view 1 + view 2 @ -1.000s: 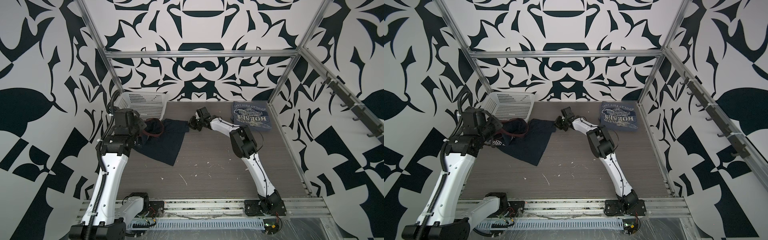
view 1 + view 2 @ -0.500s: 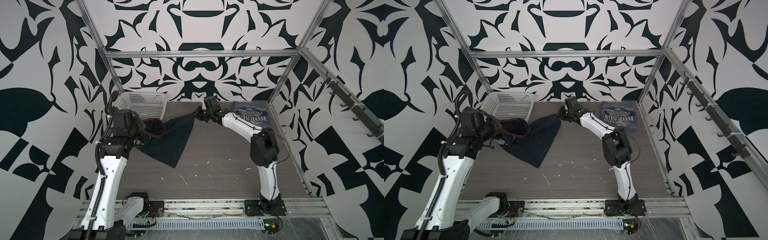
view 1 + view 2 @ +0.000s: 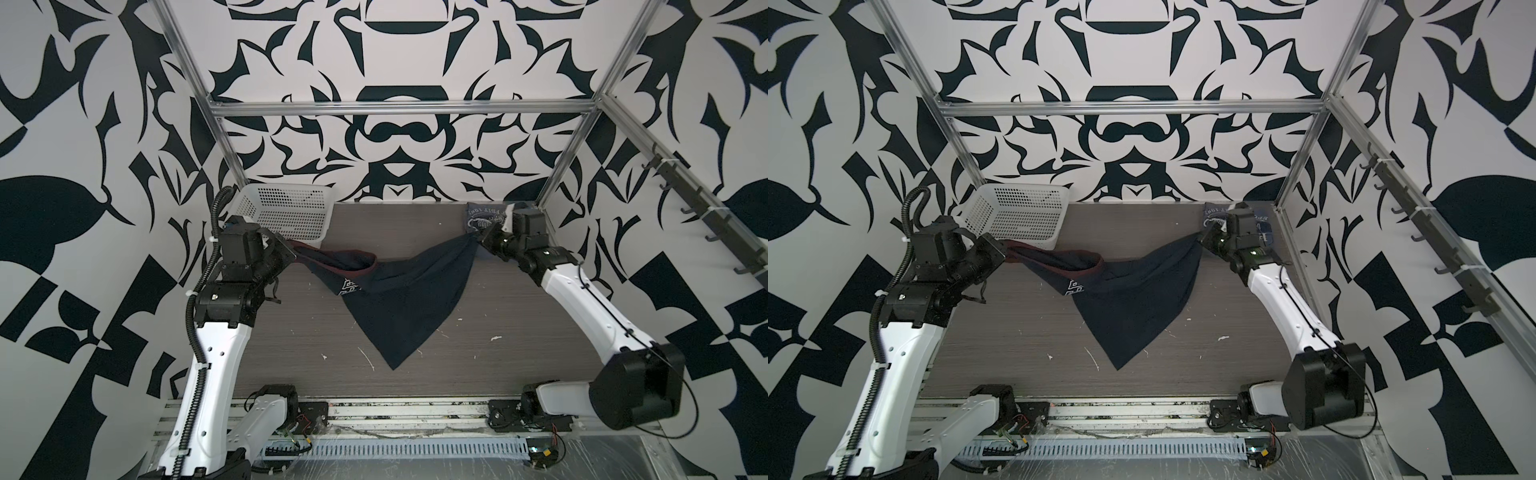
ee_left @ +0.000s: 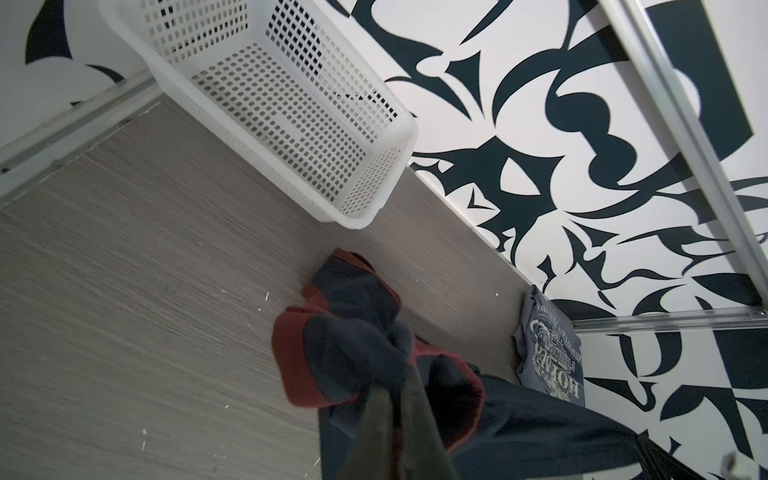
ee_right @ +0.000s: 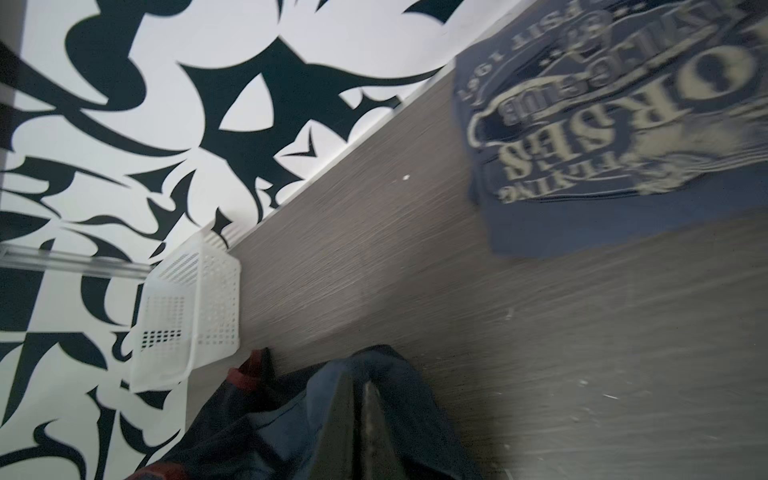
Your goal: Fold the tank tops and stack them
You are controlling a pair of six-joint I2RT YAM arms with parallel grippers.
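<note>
A dark navy tank top point(image 3: 407, 299) point(image 3: 1133, 299) with red trim hangs stretched between my two grippers, its lowest corner pointing at the table's front. My left gripper point(image 3: 293, 255) point(image 3: 1003, 249) is shut on its red-trimmed end point(image 4: 353, 353), seen at the gripper point(image 4: 395, 399) in the left wrist view. My right gripper point(image 3: 478, 239) point(image 3: 1200, 239) point(image 5: 359, 386) is shut on the opposite corner point(image 5: 291, 428). A folded slate grey-blue tank top point(image 3: 484, 214) point(image 3: 1214, 212) point(image 4: 548, 357) point(image 5: 623, 124) with pale print lies at the back right, partly hidden behind the right gripper.
A white perforated basket point(image 3: 286, 212) point(image 3: 1017, 212) point(image 4: 291, 104) point(image 5: 195, 307) stands at the back left, close behind the left gripper. The grey wood-grain table point(image 3: 498, 332) is walled by patterned panels and aluminium posts. Pale scraps dot the front of the table.
My right gripper has swung to the right and back with its corner of the navy top, pulling the cloth out wide and taut. The left gripper has stayed nearly in place, still holding.
</note>
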